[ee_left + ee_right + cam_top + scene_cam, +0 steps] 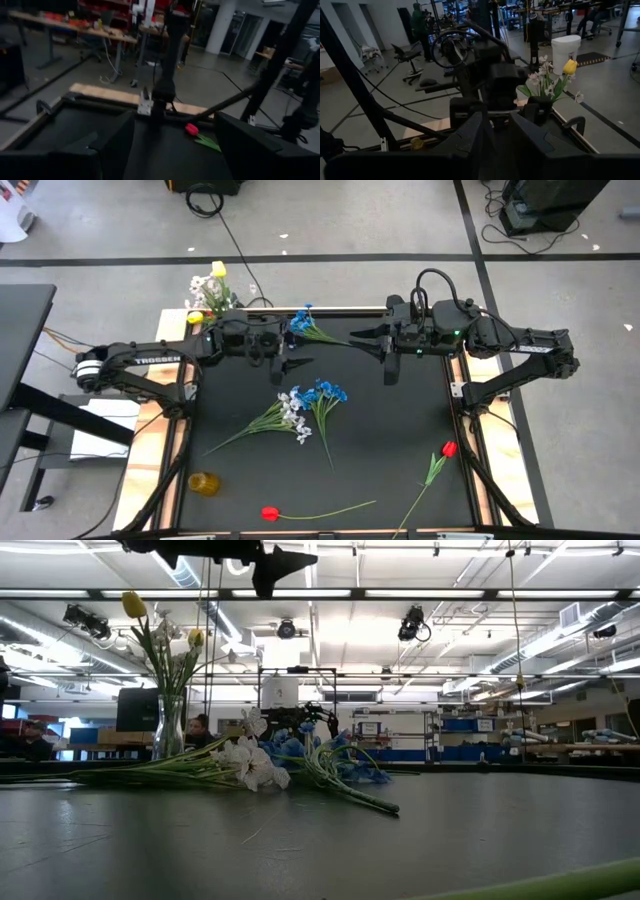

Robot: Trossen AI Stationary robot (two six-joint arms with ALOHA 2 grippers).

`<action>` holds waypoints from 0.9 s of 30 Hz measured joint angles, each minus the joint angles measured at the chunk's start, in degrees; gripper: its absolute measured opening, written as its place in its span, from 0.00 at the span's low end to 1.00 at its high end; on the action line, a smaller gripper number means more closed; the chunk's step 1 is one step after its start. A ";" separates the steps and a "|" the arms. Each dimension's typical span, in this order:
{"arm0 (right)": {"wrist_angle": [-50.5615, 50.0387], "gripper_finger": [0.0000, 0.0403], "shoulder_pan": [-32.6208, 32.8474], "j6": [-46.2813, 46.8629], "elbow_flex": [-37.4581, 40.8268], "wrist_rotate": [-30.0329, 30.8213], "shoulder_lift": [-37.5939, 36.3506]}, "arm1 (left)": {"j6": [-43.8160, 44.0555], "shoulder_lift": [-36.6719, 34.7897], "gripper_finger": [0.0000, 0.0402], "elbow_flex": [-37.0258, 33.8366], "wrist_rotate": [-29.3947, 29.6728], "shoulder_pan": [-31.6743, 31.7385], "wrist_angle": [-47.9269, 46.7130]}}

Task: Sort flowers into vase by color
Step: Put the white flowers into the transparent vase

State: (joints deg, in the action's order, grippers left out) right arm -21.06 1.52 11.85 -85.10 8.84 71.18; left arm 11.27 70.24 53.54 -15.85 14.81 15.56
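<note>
While the right gripper (356, 340) hangs right of centre in the upper part of the high view, its fingers stand close together, and as far as that view shows they hold nothing; a blue flower (301, 320) lies beyond them. The blossom lies to the left of the fingertips, near the table's (400, 430) upper edge. Just left of and below that blossom, the left gripper (291, 367) points right across the frame with its fingers spread apart; its own wrist view shows nothing between them.

Below both grippers, near the middle of the dark table, lies a loose bundle: white flowers (292, 408) touching blue flowers (326, 392), their green stalks fanning toward the lower left and straight down. Lower right, by the table's right edge, lies a red tulip (449, 448), and a second red tulip (268, 513) lies at the bottom edge, left of centre, with its stalk running right. Beyond the table's upper left corner stands the vase (168, 728), holding white blossoms and a yellow tulip (218, 269).
</note>
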 joint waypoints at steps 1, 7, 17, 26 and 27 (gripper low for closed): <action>0.00 0.26 0.00 0.00 0.00 0.00 0.00 | -0.50 0.00 0.69 0.00 0.46 0.00 0.71; 0.00 0.26 0.00 0.00 0.00 0.00 0.01 | -1.61 0.00 0.69 0.00 2.72 0.09 4.50; 5.41 0.26 -0.25 -2.30 -0.04 0.52 0.51 | -1.40 -0.13 0.69 0.00 2.70 0.07 4.68; 15.50 0.26 -0.26 1.08 -0.04 0.01 0.91 | -1.42 -0.24 0.69 0.00 2.66 0.07 4.82; 15.14 0.26 -0.23 1.63 -0.04 -0.51 0.89 | -1.42 -0.24 0.69 0.00 2.66 0.07 4.78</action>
State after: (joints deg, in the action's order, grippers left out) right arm -5.92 1.29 13.48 -85.14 8.33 72.07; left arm 9.85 70.00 53.54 -13.19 14.87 20.34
